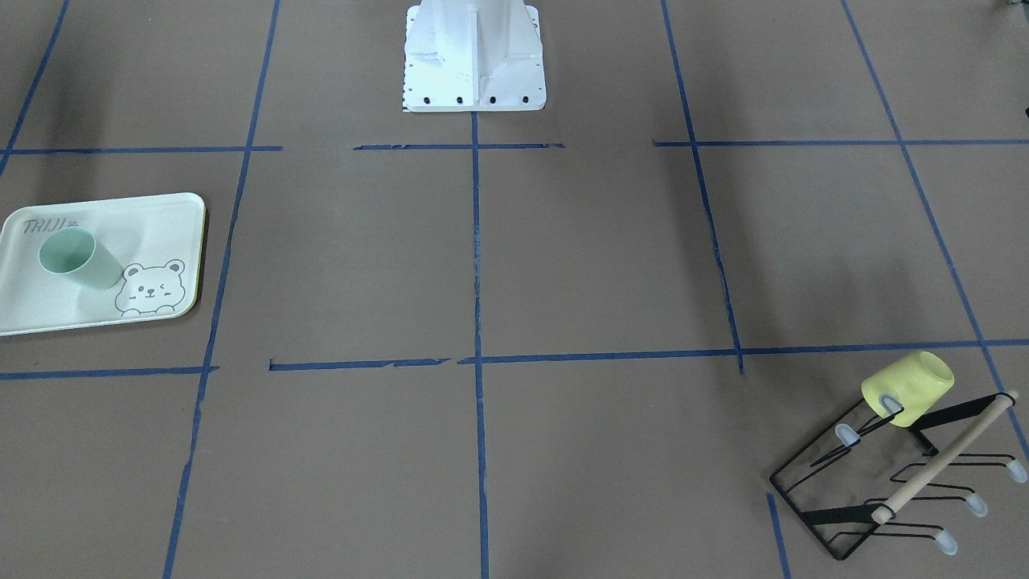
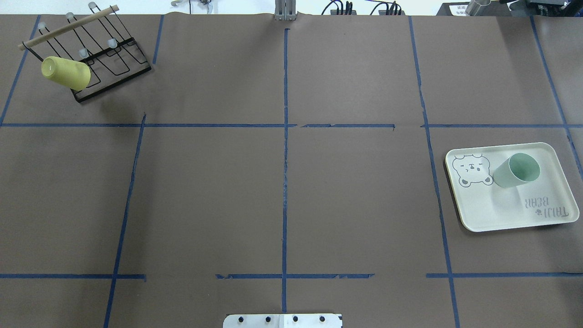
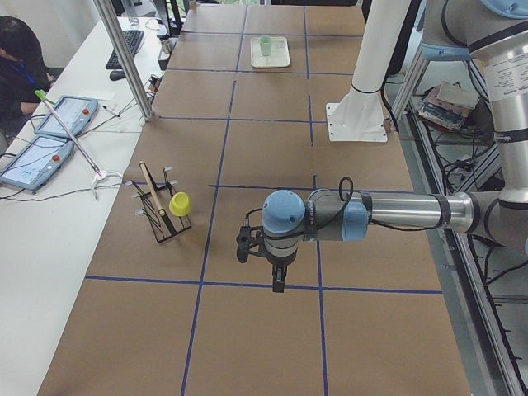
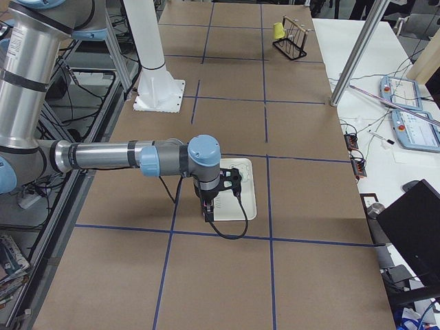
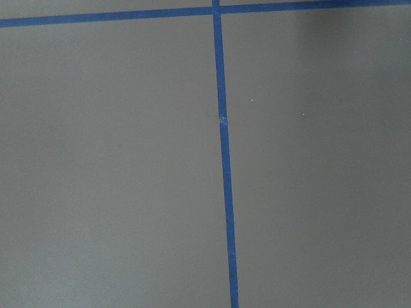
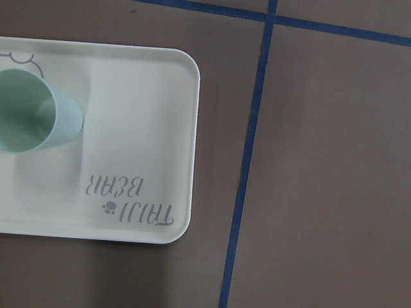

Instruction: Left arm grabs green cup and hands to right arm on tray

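The green cup [image 2: 517, 170] stands upright, mouth up, on the tray [image 2: 501, 214] at the table's right side. It also shows in the front view [image 1: 80, 259] and the right wrist view [image 6: 29, 119], beside the tray's bear drawing. My right gripper [image 4: 208, 214] shows only in the exterior right view. It hangs above the tray [image 4: 249, 199] and hides the cup there. My left gripper [image 3: 280, 285] shows only in the exterior left view, above bare table far from the tray [image 3: 270, 52]. I cannot tell whether either is open or shut.
A yellow cup [image 2: 66, 73] hangs upside down on a black wire rack [image 2: 114, 68] with a wooden bar at the far left corner. The white robot base [image 1: 474, 64] is at the near edge. Blue tape lines cross the brown table. An operator [image 3: 16, 58] sits beside the table.
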